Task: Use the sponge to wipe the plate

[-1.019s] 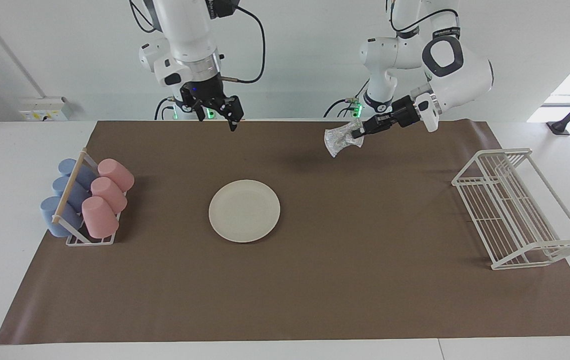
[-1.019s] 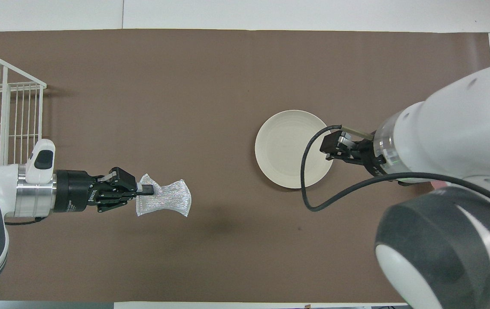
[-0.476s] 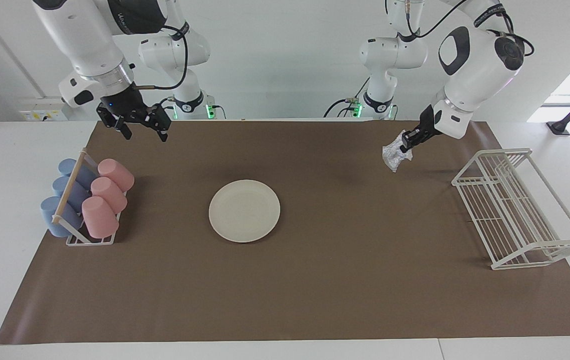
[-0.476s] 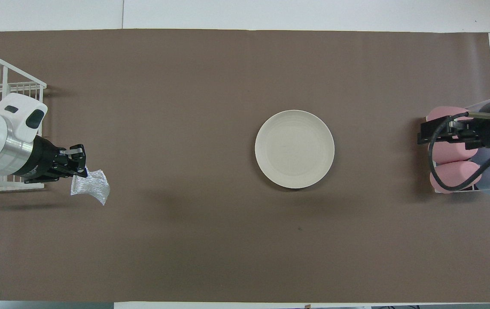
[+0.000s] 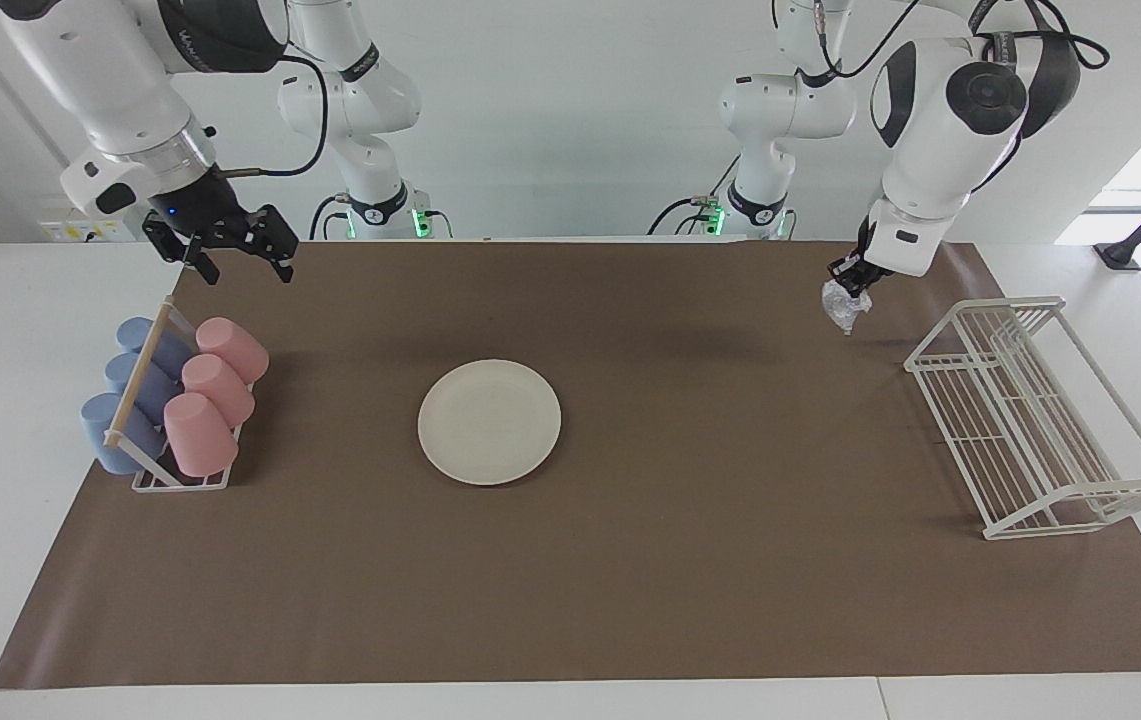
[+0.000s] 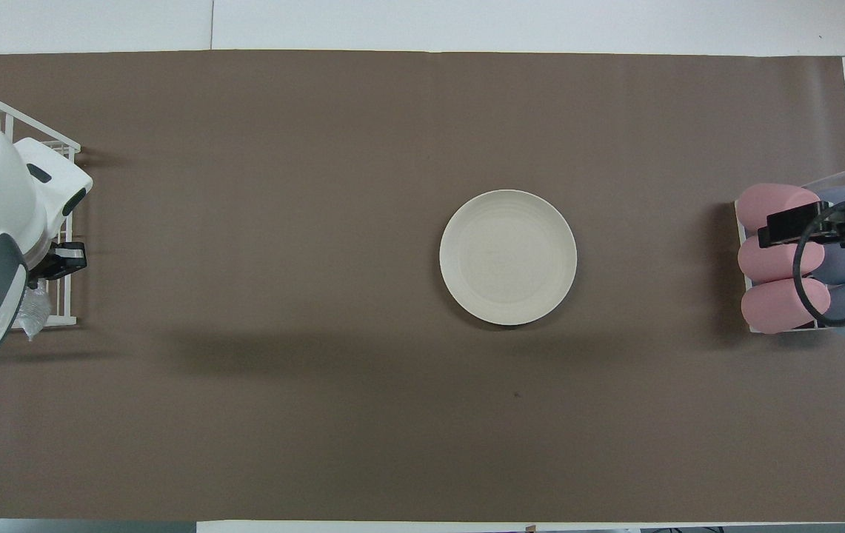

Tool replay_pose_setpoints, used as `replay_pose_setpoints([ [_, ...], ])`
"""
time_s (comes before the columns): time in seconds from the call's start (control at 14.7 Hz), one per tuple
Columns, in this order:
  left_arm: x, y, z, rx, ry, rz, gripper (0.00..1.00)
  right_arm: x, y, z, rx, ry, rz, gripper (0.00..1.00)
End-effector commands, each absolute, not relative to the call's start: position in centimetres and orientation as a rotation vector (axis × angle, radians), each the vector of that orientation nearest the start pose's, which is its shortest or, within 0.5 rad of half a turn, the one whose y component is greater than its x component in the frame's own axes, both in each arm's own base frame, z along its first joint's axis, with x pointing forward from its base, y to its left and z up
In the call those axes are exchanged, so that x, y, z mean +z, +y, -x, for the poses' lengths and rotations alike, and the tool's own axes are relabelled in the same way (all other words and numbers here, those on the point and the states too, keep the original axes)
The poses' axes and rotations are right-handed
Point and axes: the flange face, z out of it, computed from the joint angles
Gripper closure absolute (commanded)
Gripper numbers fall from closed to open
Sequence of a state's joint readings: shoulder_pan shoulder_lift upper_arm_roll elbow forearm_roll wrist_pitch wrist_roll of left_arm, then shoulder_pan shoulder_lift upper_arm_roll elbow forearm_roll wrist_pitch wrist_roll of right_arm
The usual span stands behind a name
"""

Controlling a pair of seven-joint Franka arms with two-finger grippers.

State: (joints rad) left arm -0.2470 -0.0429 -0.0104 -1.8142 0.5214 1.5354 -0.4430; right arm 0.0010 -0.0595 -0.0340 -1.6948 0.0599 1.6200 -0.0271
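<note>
Left gripper (image 5: 852, 278): it is hanging at the upper right of the facing view, just beside the near corner of the wire rack (image 5: 1040, 415), up in the air over the brown mat (image 5: 630, 560). Its fingers are pinching the sponge (image 5: 842, 306), which is dangling below them as a small crumpled wad.

Right gripper (image 5: 235, 252): it is hovering at the upper left of the facing view, over the mat's edge above the cups (image 5: 192, 390), fingers spread and holding nothing. This arm is waiting.

Plate (image 5: 489, 422): it is lying flat on the mat, left of centre in the facing view, bare and untouched by either gripper.

Key relation: the plate is sitting well apart from the sponge, down and far to the left of it in the facing view. The right gripper looks nearer to the plate, but the left one is carrying the sponge.

Next move, as a judgement: the left arm will probably carry the sponge farther away from the plate, then let go of it.
</note>
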Motion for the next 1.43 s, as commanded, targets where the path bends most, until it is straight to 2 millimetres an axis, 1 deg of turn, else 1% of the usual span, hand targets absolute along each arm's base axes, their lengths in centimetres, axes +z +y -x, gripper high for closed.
replay_pose_setpoints([
  [0.0,54.6,-7.7,-55.2,-0.018,-0.146,2.361,1.0,60.4,-0.8,-53.8,0.044,0.055,3.091,0.0],
  [0.07,54.2,-7.4,-56.0,-0.044,-0.116,2.296,1.0,60.4,-0.7,-53.8,0.049,0.053,3.091,0.0],
  [0.2,52.7,-6.7,-58.1,-0.109,-0.046,2.188,1.0,60.6,-0.6,-53.8,0.042,0.053,3.093,0.0],
  [0.34,50.6,-5.5,-59.6,-0.125,-0.003,2.147,1.0,60.8,-0.7,-54.1,0.014,0.046,3.098,0.0],
  [0.48,48.4,-4.6,-60.6,-0.104,0.021,2.124,1.0,60.8,-0.7,-54.0,0.021,0.034,3.099,0.0],
  [0.54,47.1,-4.7,-61.1,-0.106,0.062,2.081,1.0,60.7,-0.7,-54.1,0.023,0.032,3.098,0.0],
  [0.68,44.8,-4.0,-61.7,-0.075,0.074,2.053,1.0,60.9,-0.6,-54.1,0.021,0.036,3.099,0.0],
  [0.75,44.2,-3.9,-61.9,-0.073,0.073,2.045,1.0,60.8,-0.8,-54.0,0.03,0.038,3.097,0.0],
  [0.82,43.0,-3.9,-62.0,-0.079,0.034,2.042,1.0,60.8,-0.8,-54.0,0.03,0.043,3.097,0.0],
  [0.88,41.2,-4.0,-61.9,-0.08,0.005,2.038,1.0,60.9,-0.8,-54.0,0.023,0.043,3.098,0.0],
  [0.95,40.4,-4.2,-61.7,-0.089,-0.007,2.041,1.0,60.8,-0.6,-54.1,0.023,0.043,3.096,0.0],
  [1.02,40.3,-3.8,-61.8,-0.091,-0.014,2.043,1.0,61.0,-0.4,-54.0,0.019,0.043,3.096,0.0],
  [1.16,39.8,-3.5,-61.6,-0.09,-0.008,2.05,1.0,61.2,-0.3,-53.9,0.019,0.048,3.096,0.0],
  [1.29,39.4,-3.8,-61.6,-0.106,0.002,2.062,1.0,61.1,-0.4,-53.9,0.017,0.053,3.098,0.0],
  [1.36,39.2,-3.4,-61.5,-0.102,0.001,2.063,1.0,61.2,-0.4,-53.9,0.017,0.05,3.098,0.0],
])
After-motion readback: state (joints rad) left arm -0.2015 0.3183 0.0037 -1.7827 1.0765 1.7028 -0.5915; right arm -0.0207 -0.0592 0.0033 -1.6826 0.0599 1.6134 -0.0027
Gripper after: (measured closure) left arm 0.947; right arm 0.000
